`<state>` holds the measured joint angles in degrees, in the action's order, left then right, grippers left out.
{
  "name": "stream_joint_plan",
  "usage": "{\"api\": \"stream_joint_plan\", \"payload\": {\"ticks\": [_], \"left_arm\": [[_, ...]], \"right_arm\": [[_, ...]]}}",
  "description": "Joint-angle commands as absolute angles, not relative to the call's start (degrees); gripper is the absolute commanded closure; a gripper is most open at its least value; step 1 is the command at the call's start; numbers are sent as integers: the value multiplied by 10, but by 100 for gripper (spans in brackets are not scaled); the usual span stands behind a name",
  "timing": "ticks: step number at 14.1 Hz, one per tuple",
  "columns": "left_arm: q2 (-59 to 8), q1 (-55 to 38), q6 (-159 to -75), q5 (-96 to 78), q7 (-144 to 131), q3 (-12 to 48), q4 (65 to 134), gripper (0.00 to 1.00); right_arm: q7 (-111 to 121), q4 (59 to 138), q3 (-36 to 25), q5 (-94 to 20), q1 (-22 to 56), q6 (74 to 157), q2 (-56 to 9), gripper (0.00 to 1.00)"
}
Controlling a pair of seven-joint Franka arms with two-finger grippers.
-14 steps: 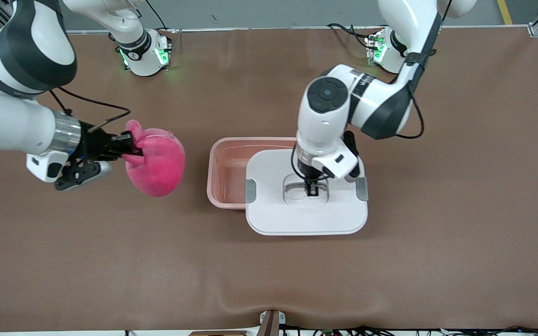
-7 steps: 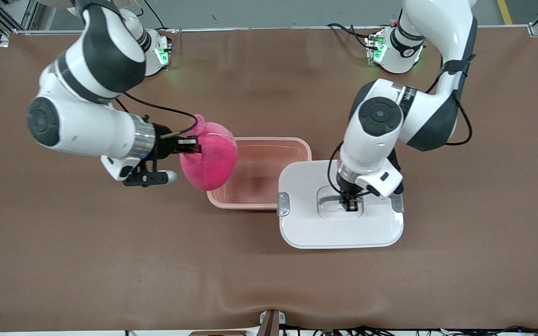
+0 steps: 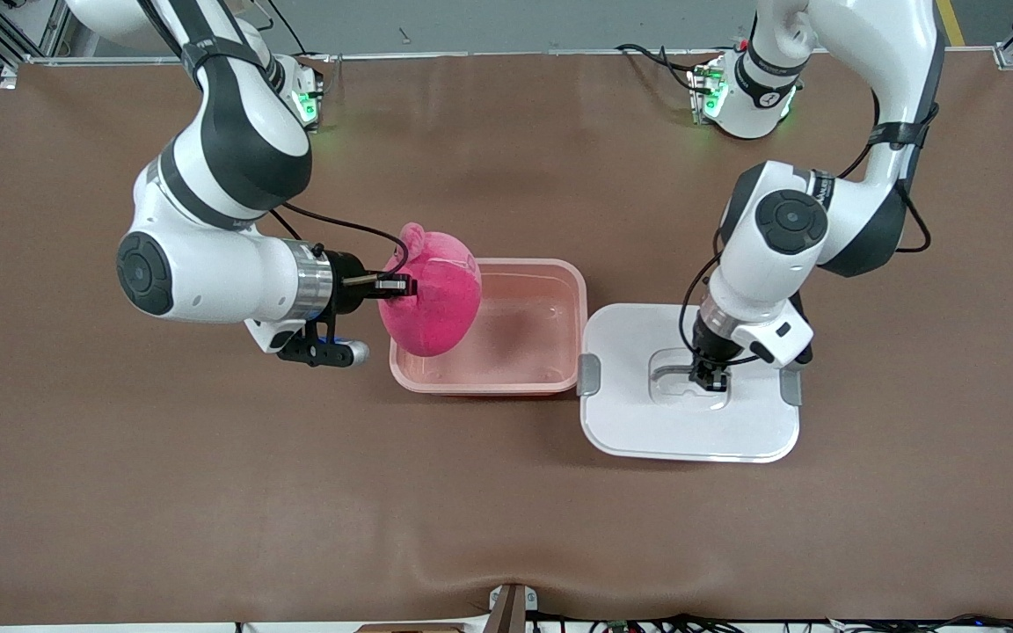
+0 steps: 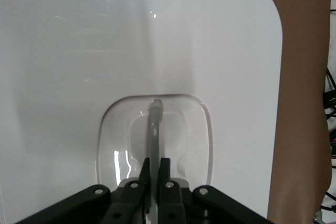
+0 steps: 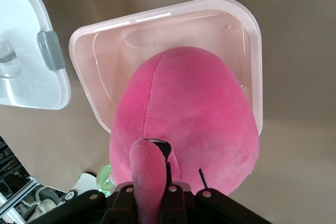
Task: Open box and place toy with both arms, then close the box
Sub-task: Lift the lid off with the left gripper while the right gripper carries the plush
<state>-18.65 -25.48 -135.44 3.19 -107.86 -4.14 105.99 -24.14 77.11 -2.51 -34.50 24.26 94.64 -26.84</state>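
Toy point(image 3: 433, 294) now overhangs box point(image 3: 550, 380), right tool point(image 3: 394, 286) gripping; left tool point(image 3: 707, 380) clamps lid point(image 3: 638, 422) handle

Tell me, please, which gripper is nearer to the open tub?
Right. The right gripper holds the toy over the tub's rim; the left gripper grips the lid's handle, beside the tub.

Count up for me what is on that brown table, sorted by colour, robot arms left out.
Pink: 2, the open box and the toy held over its edge by the right gripper.
White: 1, the lid, held beside the box by its handle in the left gripper.
Total: 3
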Motion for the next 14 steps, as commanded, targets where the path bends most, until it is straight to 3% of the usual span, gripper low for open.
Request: {"api": "stream_joint_plan", "payload": {"ticks": [1, 6, 14], "left_arm": [[-144, -226, -1418, 41, -1042, -35, 1149, 100], [-115, -183, -1443, 41, -1010, -35, 1192, 100], [-148, -182, -1448, 42, -993, -35, 1189, 100]], "right_arm": [[-255, 750, -27, -359, 248, 943, -287, 100], [-256, 755, -27, -359, 267, 974, -299, 100], [-256, 755, -28, -352, 266, 1000, -341, 100]]}}
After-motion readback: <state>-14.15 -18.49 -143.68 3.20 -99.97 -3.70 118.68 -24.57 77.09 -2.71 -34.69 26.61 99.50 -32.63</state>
